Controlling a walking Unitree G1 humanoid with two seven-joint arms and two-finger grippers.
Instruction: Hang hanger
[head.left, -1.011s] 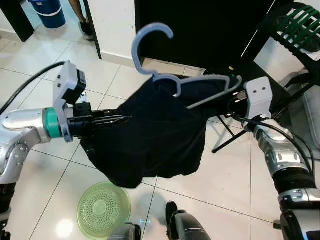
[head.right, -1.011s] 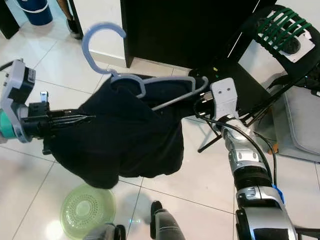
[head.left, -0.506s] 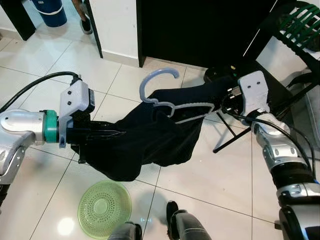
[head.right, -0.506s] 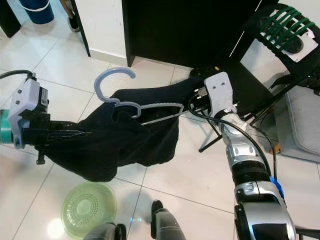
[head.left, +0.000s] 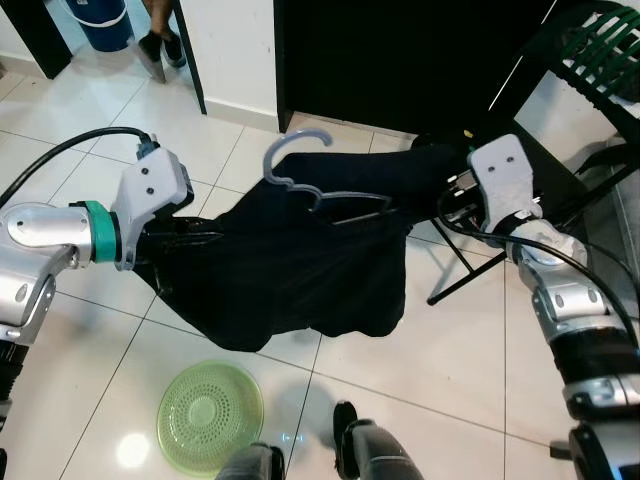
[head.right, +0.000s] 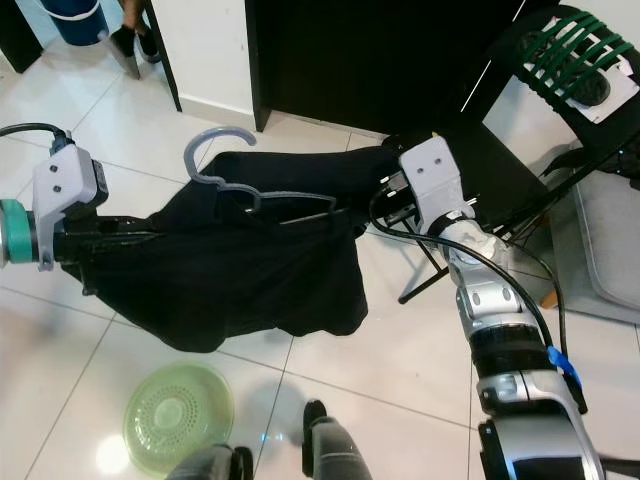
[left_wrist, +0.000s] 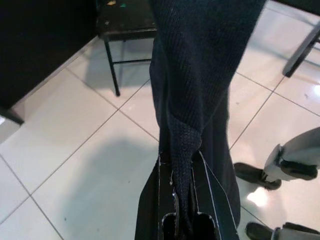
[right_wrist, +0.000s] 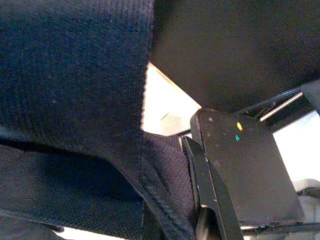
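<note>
A grey-blue plastic hanger (head.left: 300, 165) sits in the neck of a dark navy garment (head.left: 290, 275), its hook pointing up and left. The garment is stretched between both arms above the tiled floor. My left gripper (head.left: 195, 232) is shut on the garment's left edge; in the left wrist view the knit fabric (left_wrist: 200, 75) is pinched between the fingers (left_wrist: 165, 200). My right gripper (head.left: 445, 190) is shut on the garment's right end, and the cloth (right_wrist: 75, 100) lies against one finger (right_wrist: 207, 195) in the right wrist view.
A green round strainer (head.left: 210, 408) lies on the floor below the garment. A black cabinet (head.left: 400, 50) stands ahead, a black folding stand (head.left: 500, 240) and a green-strapped chair (head.left: 600, 40) to the right. A person's feet (head.left: 158, 45) and a blue bucket (head.left: 100, 12) are at the far left.
The hanger has dropped from its raised position and tilted flatter inside the garment. The garment is now pulled wider between the grippers. The person's foot has stepped closer.
</note>
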